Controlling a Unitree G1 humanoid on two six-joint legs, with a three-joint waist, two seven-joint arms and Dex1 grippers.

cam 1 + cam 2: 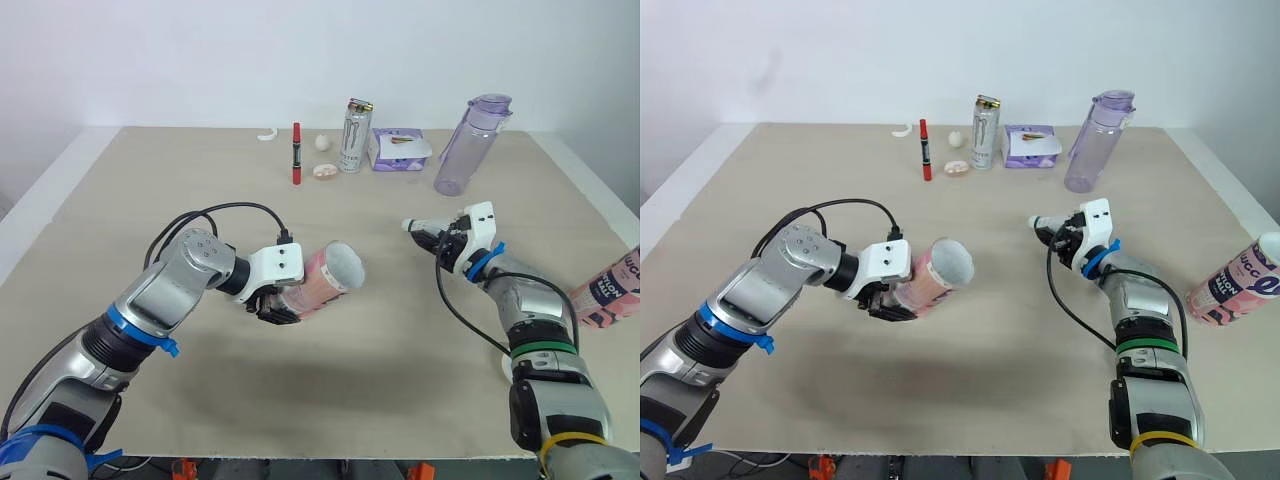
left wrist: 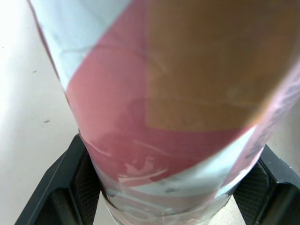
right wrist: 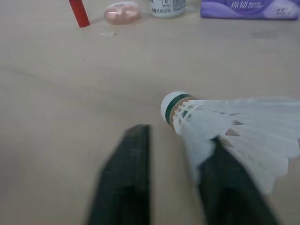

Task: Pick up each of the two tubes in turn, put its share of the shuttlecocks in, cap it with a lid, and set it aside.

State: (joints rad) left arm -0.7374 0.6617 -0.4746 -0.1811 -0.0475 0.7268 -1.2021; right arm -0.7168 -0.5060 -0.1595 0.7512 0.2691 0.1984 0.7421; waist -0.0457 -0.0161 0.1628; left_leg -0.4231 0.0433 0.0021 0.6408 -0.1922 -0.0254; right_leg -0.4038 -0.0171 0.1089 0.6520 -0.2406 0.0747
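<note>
The left gripper (image 1: 275, 308) is clamped around the lower body of a pink and white tube (image 1: 325, 278), its 2 black fingers (image 2: 70, 187) pressed to either side. The tube hangs tilted above the table (image 1: 150, 200), its open mouth turned toward the right arm. The right gripper (image 1: 438, 240) holds 1 shuttlecock (image 3: 225, 126) by its feather skirt, cork pointing at the tube, well apart from it. A 2nd tube (image 1: 608, 288) stands at the table's right edge. Far back stand a Monster can (image 1: 354, 135), a purple tissue pack (image 1: 400, 150) and a clear purple water bottle (image 1: 470, 145).
</note>
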